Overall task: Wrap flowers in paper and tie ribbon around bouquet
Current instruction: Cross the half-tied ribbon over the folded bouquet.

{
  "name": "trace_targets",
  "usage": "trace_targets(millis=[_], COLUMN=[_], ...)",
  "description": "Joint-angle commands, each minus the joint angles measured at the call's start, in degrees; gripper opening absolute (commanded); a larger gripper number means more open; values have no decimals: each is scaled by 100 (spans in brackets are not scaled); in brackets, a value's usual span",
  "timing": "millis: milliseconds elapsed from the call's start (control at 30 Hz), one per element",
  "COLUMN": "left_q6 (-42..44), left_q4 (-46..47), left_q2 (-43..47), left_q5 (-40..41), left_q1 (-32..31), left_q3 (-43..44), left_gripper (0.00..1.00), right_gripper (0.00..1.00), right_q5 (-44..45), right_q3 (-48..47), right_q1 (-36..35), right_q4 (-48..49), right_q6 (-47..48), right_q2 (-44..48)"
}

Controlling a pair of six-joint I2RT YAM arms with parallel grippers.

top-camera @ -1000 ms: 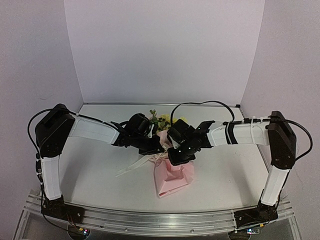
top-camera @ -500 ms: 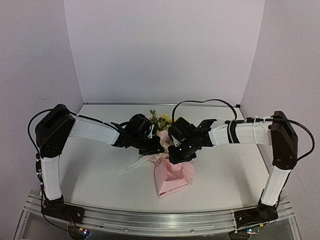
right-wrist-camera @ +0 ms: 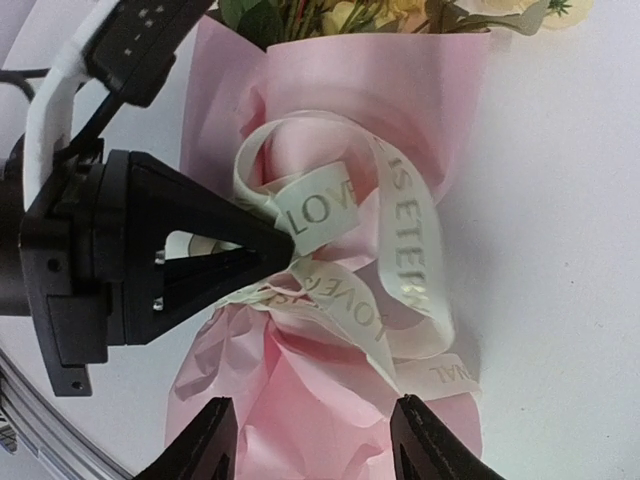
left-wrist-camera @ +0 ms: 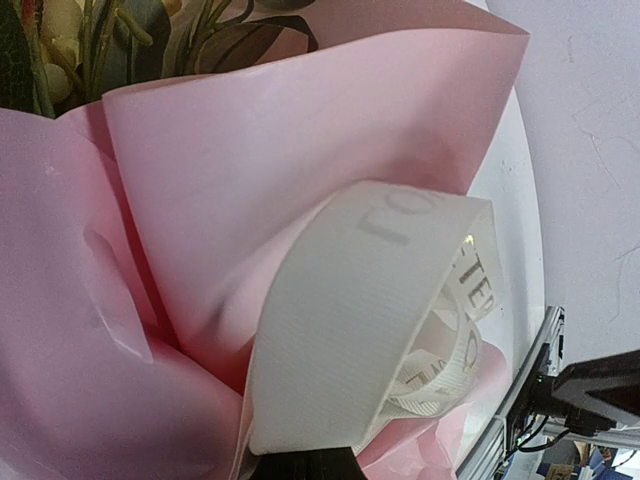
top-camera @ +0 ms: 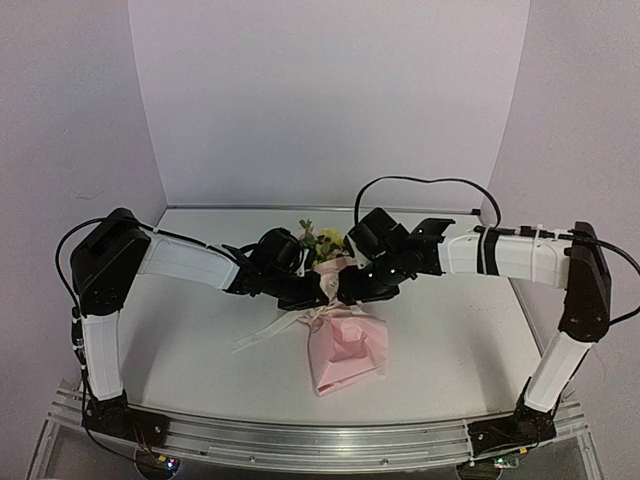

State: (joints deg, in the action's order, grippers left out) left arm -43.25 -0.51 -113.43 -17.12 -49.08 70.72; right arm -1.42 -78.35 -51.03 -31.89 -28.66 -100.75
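Bouquet [top-camera: 345, 350] is found lying on the surface [top-camera: 190, 360], near its middle, between the two arms. Its blooms are pointed toward the back wall and its crumpled end toward the near edge.

Flowers [right-wrist-camera: 400, 15], yellow and pale with green leaves, are seen projecting from the wide end of the paper [right-wrist-camera: 370, 90]. The paper is pink and is drawn in at the waist of the bouquet.

Ribbon [right-wrist-camera: 405, 250], cream with raised lettering, is wound about that waist. Several slack loops are raised above the paper, and one tail is laid out across the surface to the left of the bouquet in the top view.

Left hand [right-wrist-camera: 285, 240] is clenched on the ribbon: its fingertips are pressed together on a raised loop just above the waist. In the left wrist view the loop is seen issuing from that hand, close against the pink paper.

Right hand [right-wrist-camera: 315, 440] is released. Its fingers [right-wrist-camera: 215, 440] are held well apart, with nothing gripped between them, over the crumpled part of the paper. Whether they touch the paper cannot be told.
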Motion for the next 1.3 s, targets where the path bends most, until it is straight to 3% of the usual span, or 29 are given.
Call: trace_targets(millis=[0,233,367,500,833,1267], left_q6=[165,169,173,199,200,248], left_q4=[-219,-233,-252,-291,-354,-433], left_q2=[63,33,41,69,80,125], left_q5=[155,139,139,157,202,236], left_q1=[-23,-23,-23,-26,-23,-23], left_q3=[58,112,125,152,183,156], left_gripper=[0,0,0,0,0,0], right_gripper=[55,53,42,37,44,51], right_q5=[164,-83,-1036,-1756,-3339,-4596], right_q3=[-104,-96,-377,-536,-363,-178], right_q1=[357,1117,1423,1499,1607,1772], right_q4=[-61,238,442,585,1359,1749], right_q6=[65,16,349,757,1171,1083], right_q2=[348,50,-651,-1107,-1431,-1477])
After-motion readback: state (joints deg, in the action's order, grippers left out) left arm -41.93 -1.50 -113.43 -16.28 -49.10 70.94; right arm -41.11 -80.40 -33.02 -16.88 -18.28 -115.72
